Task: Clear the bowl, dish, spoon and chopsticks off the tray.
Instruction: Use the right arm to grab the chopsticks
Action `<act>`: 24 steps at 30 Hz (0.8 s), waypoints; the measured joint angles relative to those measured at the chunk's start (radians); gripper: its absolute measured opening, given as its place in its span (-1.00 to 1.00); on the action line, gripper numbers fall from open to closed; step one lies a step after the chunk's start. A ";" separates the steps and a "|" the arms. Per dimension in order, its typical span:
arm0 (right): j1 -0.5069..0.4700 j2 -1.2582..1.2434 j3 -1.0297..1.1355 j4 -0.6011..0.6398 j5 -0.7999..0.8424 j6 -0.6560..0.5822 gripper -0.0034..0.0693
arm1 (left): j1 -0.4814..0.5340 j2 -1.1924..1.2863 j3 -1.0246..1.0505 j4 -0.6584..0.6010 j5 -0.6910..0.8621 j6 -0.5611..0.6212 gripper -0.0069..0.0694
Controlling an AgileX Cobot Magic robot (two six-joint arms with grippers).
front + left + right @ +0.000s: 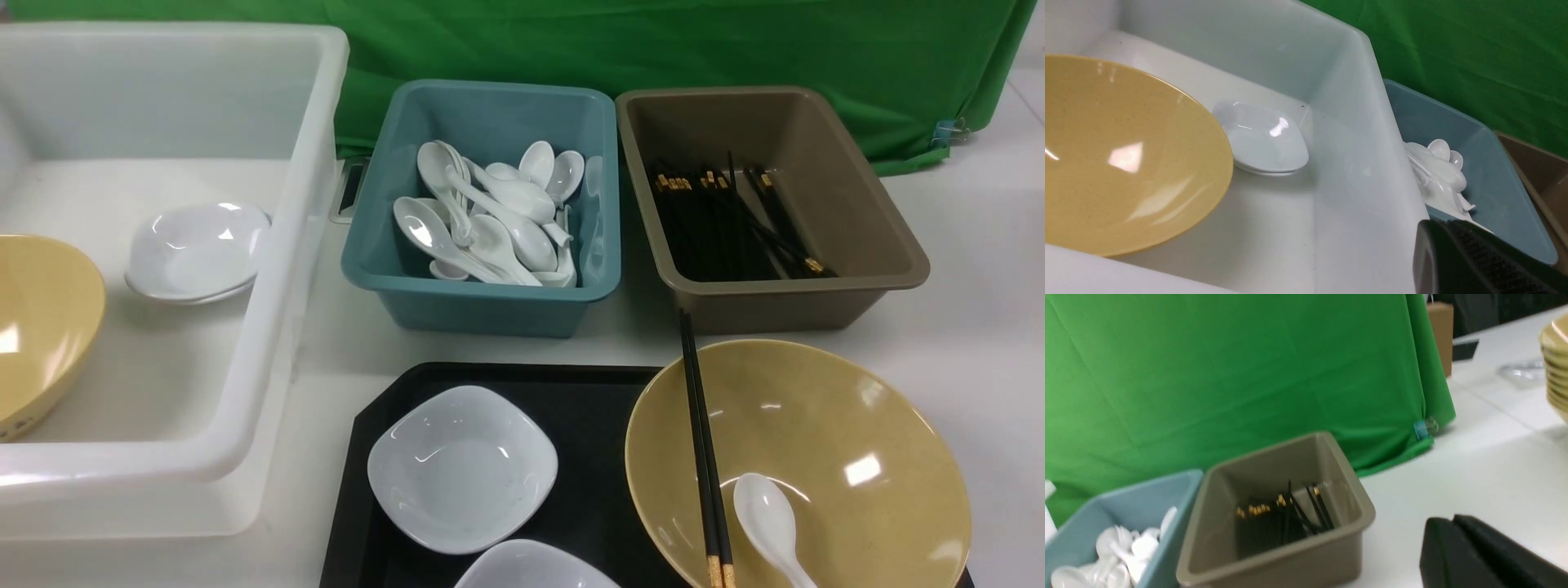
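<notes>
Two utensils rest in the bowl (849, 441) on the tray's (588, 392) right: the spoon (767, 518) and the chopsticks (698, 425), their near ends cut off. Left, the dish (461, 469); a second dish (531, 567) is half cropped. Partly seen, the left gripper (1437, 234) and right gripper (1453, 524) are pressed together, empty.
</notes>
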 joint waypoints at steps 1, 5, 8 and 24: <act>0.000 0.000 0.000 0.000 -0.008 0.000 -0.89 | 0.000 0.000 0.000 0.000 0.000 0.000 -0.76; 0.000 0.000 -0.004 -0.001 -0.012 -0.004 -0.89 | 0.000 0.000 0.000 0.000 0.001 0.002 -0.76; 0.000 0.013 -0.088 -0.001 0.149 -0.076 -0.89 | 0.000 0.001 0.000 0.000 0.009 0.016 -0.76; 0.012 0.796 -0.867 0.353 1.195 -0.539 -0.89 | 0.000 0.001 0.000 0.000 -0.010 0.059 -0.76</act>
